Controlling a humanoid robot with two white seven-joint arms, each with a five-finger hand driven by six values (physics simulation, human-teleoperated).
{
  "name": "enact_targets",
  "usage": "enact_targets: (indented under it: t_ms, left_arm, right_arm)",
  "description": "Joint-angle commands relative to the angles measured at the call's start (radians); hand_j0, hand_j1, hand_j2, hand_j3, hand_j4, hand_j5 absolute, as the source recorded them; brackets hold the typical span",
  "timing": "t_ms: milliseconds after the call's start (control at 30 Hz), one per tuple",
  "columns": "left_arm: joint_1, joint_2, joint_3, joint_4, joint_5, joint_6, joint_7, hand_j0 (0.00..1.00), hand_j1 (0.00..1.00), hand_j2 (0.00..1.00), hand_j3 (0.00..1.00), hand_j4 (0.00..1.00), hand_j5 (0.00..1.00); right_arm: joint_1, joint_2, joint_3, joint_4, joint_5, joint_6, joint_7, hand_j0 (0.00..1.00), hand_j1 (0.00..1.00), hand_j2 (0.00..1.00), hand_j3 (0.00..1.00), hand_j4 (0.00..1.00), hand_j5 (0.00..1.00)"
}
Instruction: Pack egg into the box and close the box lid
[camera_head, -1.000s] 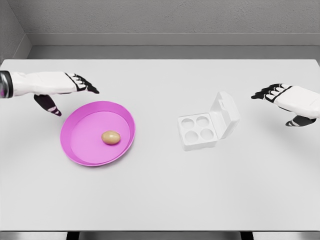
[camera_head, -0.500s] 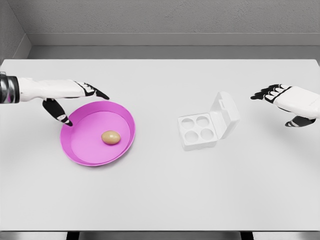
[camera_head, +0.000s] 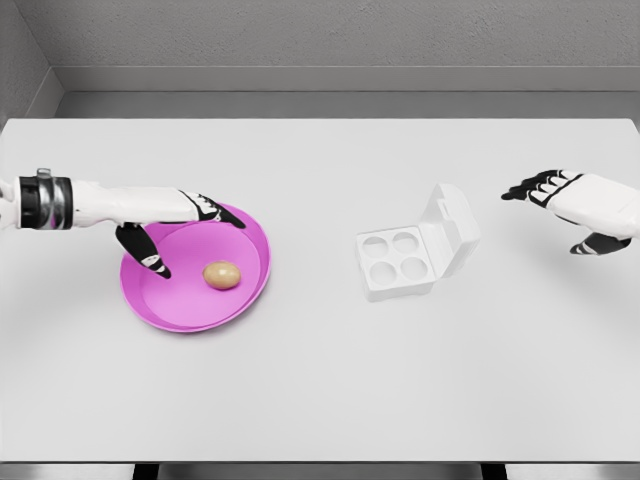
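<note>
Left hand (camera_head: 175, 225), fingers spread and empty, is held over the pink plate (camera_head: 250, 285) beside the egg (camera_head: 222, 274); reaching is judged underway; a gentle grasp is needed next.

— How many eggs are there?
— One egg (camera_head: 222, 274), lying in the single pink plate (camera_head: 160, 305).
— And boxes?
— One white box (camera_head: 412, 250), right of the plate, with four cups and one lid raised.
— Robot hands?
— Two: the left robot hand (camera_head: 170, 222) over the plate, the right robot hand (camera_head: 580, 206) beyond the box.
— Benches?
— One bench (camera_head: 320, 390).
</note>
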Motion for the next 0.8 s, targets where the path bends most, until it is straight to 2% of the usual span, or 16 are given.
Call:
enact_targets:
  t_ms: [0, 367, 433, 767]
  left_arm:
    - [0.000, -0.006, 0.002, -0.001, 0.007, 0.001, 0.001, 1.00, 1.00, 1.00, 1.00, 1.00, 1.00]
    - [0.025, -0.011, -0.003, 0.001, 0.005, 0.001, -0.001, 1.00, 1.00, 1.00, 1.00, 1.00, 1.00]
    - [0.044, -0.029, -0.001, 0.007, 0.004, 0.001, -0.001, 1.00, 1.00, 1.00, 1.00, 1.00, 1.00]
    - [0.054, -0.037, 0.001, 0.010, 0.004, 0.001, 0.001, 1.00, 1.00, 1.00, 1.00, 1.00, 1.00]
  right_arm:
    - [0.002, -0.002, 0.016, 0.000, -0.005, 0.003, 0.000, 1.00, 1.00, 1.00, 1.00, 1.00, 1.00]
    - [0.002, -0.002, 0.016, 0.000, -0.005, 0.003, 0.000, 1.00, 1.00, 1.00, 1.00, 1.00, 1.00]
    - [0.002, -0.002, 0.016, 0.000, -0.005, 0.003, 0.000, 1.00, 1.00, 1.00, 1.00, 1.00, 1.00]
    - [0.003, -0.002, 0.017, 0.000, -0.005, 0.003, 0.000, 1.00, 1.00, 1.00, 1.00, 1.00, 1.00]
